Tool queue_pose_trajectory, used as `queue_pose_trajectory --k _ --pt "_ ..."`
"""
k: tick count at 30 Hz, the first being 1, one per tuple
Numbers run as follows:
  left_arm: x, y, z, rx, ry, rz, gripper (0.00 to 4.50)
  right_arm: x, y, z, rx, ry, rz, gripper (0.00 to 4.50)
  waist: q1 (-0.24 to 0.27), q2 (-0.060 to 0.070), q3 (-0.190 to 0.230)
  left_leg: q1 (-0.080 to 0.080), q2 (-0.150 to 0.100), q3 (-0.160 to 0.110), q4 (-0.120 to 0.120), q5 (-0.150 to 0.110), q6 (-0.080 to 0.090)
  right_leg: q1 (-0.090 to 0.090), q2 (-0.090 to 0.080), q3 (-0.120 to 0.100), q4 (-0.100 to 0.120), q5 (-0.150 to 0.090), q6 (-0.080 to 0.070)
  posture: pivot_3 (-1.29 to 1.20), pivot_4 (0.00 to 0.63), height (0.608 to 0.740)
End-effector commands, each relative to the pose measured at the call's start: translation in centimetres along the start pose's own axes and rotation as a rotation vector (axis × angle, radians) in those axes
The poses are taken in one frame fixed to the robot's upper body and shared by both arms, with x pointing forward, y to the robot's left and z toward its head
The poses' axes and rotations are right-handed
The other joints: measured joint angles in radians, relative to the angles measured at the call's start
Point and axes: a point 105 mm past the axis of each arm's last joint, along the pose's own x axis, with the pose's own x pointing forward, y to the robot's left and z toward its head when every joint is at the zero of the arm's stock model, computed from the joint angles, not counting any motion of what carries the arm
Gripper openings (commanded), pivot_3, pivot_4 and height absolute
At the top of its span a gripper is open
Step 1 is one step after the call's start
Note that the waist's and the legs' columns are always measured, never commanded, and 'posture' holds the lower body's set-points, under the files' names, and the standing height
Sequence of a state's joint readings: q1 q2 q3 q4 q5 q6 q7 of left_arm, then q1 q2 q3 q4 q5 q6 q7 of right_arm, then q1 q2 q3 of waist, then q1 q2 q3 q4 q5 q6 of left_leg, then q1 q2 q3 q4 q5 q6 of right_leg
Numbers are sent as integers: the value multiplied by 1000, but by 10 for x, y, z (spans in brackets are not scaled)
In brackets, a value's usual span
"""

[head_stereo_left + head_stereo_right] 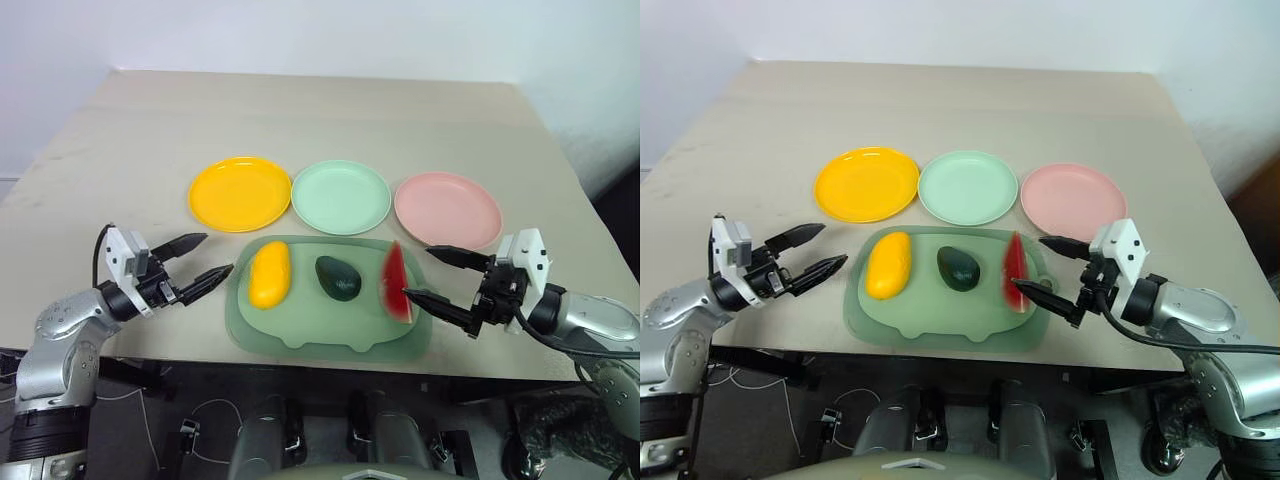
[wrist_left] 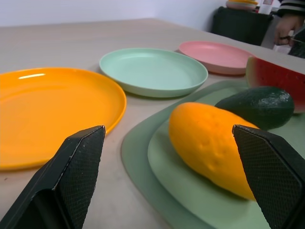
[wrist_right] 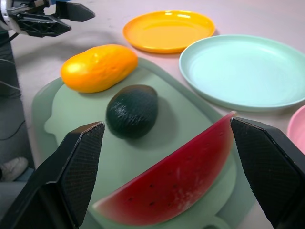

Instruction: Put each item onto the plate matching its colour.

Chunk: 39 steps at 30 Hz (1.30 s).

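Plates sit in a row across the middle of the head view: yellow plate (image 1: 240, 193) at left, mint plate (image 1: 341, 197) in the centre, pink plate (image 1: 448, 209) at right. Below them the dull-green tray (image 1: 300, 335) holds the mango (image 1: 269, 274), avocado (image 1: 338, 277) and watermelon wedge (image 1: 397, 281), left to right. Left gripper (image 1: 202, 264) hovers spread at the tray's left edge; right gripper (image 1: 437, 275) stands spread beside the wedge, one finger just at its right edge.

Left wrist view: both fingers wide apart, the mango lying between them on the tray.

Right wrist view: spread fingers flank the wedge, with the avocado beyond it.
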<state>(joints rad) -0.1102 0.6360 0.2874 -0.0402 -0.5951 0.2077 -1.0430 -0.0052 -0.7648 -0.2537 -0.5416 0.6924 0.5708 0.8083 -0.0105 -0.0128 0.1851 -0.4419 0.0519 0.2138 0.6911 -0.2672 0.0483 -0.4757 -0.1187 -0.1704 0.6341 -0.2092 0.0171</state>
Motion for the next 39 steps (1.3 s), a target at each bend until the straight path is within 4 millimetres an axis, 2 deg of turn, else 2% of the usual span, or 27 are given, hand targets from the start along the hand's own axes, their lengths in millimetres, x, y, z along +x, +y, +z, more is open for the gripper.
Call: queue_pose_trajectory --k 1,8,12,16,21,25,27,30,33,39 --pt "3 1 6 47 -12 -13 4487 -3 -4 11 -49 -27 -10 4500 0 0 0 0 0 0 0 0 0 0 0 0 0 0 0 0 150 696" --pt "6 -5 5 39 -28 -26 4487 0 -2 12 21 -16 -17 4500 -1 0 0 0 0 0 0 0 0 0 0 0 0 0 0 0 150 696" --pt "6 -6 1 37 -18 -25 4487 -3 -5 2 70 89 -52 4500 0 0 0 0 0 0 0 0 0 0 0 0 0 0 0 0 150 696" --pt "9 -5 1 29 -22 -31 4487 -3 -6 10 143 96 -76 4500 -1 0 0 0 0 0 0 0 0 0 0 0 0 0 -1 0 150 696" --pt "19 -12 -1 21 -26 -56 4487 -4 -12 5 220 206 -109 4500 -1 0 0 0 0 0 0 0 0 0 0 0 0 0 -1 0 150 696" --pt "24 -11 1 33 -26 -68 4487 4 -11 12 292 221 -87 4500 -1 0 0 0 0 0 0 0 0 0 0 0 0 0 -1 0 150 696" --pt "25 -9 4 39 -30 -65 4487 10 -11 5 319 289 -99 4500 -2 0 0 0 0 0 0 0 0 0 0 0 0 1 -1 0 150 696" --pt "28 -10 8 42 -37 -70 4487 19 -9 7 359 291 -77 4500 -2 0 0 0 0 0 0 0 0 0 0 0 0 1 -1 0 150 696" --pt "29 -10 11 47 -39 -71 4487 30 -8 0 395 340 -84 4500 -3 0 0 -1 0 0 0 0 0 -1 0 0 0 2 1 0 150 696" --pt "35 -13 16 49 -47 -73 4487 39 -10 -6 446 395 -105 4500 -2 0 0 -1 0 1 1 0 0 -1 0 0 1 2 2 0 150 696"
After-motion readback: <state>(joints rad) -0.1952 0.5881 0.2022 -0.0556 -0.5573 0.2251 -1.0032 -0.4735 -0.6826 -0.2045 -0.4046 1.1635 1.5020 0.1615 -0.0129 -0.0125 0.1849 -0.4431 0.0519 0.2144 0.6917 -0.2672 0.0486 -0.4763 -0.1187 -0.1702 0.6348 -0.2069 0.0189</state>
